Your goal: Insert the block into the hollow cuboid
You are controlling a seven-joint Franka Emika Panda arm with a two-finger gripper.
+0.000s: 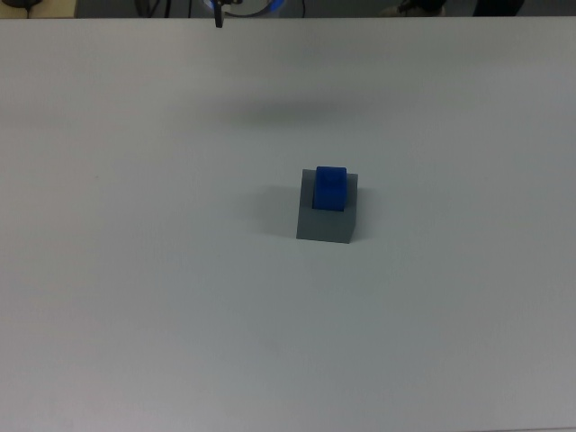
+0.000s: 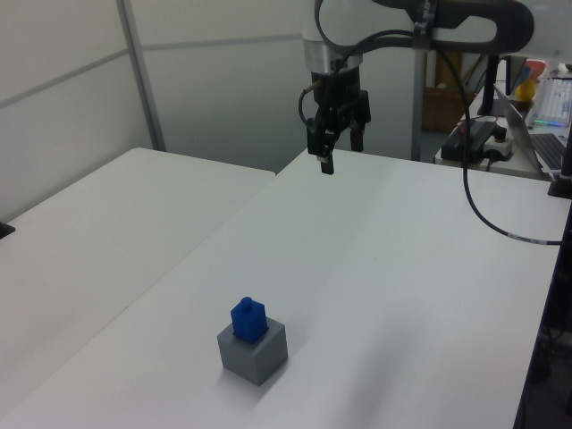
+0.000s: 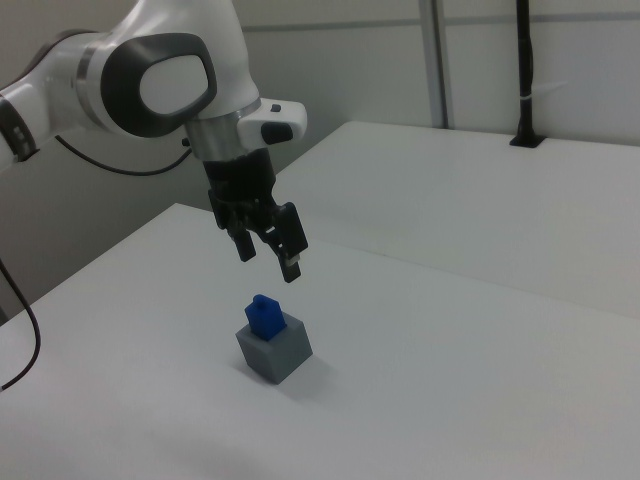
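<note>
Block (image 2: 248, 317) seated in hollow cuboid (image 2: 254, 353) — no markings, tool (image 2: 338, 155) open

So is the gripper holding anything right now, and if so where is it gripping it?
Nothing is held. The gripper hangs open and empty above the table, while the blue block sits in the grey box, untouched.

Even, diffuse overhead light washed the white worktop (image 1: 135, 297) in all three views, bright without hard glare. The hollow cuboid (image 1: 325, 220) threw a soft shadow toward the top view's left, and a faint, blurred smudge of shade lay farther up the surface. All three views were sharp, with no motion blur and no visible bending at the edges.
</note>
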